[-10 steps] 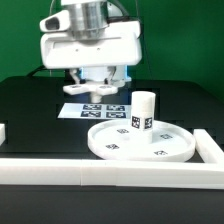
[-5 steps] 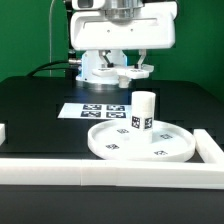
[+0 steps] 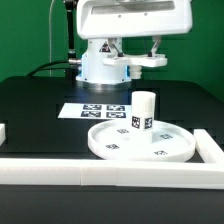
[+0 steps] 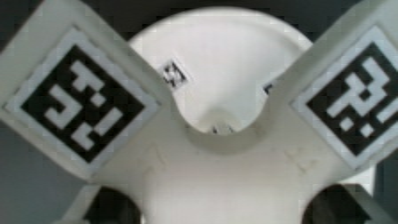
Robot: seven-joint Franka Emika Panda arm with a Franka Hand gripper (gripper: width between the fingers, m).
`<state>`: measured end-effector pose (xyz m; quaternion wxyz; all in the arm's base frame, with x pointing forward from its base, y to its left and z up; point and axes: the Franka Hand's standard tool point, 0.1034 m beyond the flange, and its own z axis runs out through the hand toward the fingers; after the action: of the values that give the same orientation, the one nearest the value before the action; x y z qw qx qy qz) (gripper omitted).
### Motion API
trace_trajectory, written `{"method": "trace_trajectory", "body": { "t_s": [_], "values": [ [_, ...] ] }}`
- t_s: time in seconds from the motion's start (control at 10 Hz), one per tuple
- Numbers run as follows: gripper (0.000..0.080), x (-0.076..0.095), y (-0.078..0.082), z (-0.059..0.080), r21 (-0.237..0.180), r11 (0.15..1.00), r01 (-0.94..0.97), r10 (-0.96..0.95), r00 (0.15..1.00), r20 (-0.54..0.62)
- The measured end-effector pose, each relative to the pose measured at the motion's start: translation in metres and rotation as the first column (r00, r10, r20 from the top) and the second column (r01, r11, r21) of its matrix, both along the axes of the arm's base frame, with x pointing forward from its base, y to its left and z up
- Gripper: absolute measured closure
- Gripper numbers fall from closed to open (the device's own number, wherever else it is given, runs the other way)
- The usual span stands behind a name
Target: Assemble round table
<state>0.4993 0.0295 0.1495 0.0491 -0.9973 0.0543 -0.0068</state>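
The large round rimmed disc point(image 3: 160, 150) lies on the black table near the front. The short thick cylinder point(image 3: 143, 110) stands upright on it, tags on its side. My gripper point(image 3: 125, 64) hangs high above the table, behind the disc. It is shut on the white cross-shaped piece point(image 3: 149, 60), whose arms stick out below the hand. In the wrist view the cross-shaped piece point(image 4: 214, 110) fills the frame, with two tagged arms spread apart. It sits between my dark fingertips point(image 4: 121, 204), with the gripper point(image 4: 231, 200) closed on its body.
The marker board point(image 3: 92, 111) lies flat behind the disc. White border rails run along the front point(image 3: 90, 171), the exterior view's right point(image 3: 210, 150) and left point(image 3: 3, 132). A cable point(image 3: 55, 68) trails behind the arm's base.
My gripper has risen and moved toward the exterior view's right, carrying the cross-shaped piece. The disc and cylinder have not moved.
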Motion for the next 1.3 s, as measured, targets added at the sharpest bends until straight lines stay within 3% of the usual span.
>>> {"method": "trace_trajectory", "body": {
  "t_s": [0.4, 0.6, 0.7, 1.3],
  "values": [
    [0.0354, -0.003, -0.001, -0.005, -0.002, 1.000, 0.003, -0.003, 1.000, -0.008],
    [0.0354, 0.022, 0.006, -0.008, -0.057, 0.990, -0.129, 0.132, 0.990, 0.058],
    [0.0354, 0.026, 0.010, -0.011, -0.059, 0.987, -0.146, 0.150, 0.987, 0.058],
    [0.0353, 0.016, 0.008, -0.022, -0.056, 0.989, -0.140, 0.142, 0.989, 0.040]
  ]
}}
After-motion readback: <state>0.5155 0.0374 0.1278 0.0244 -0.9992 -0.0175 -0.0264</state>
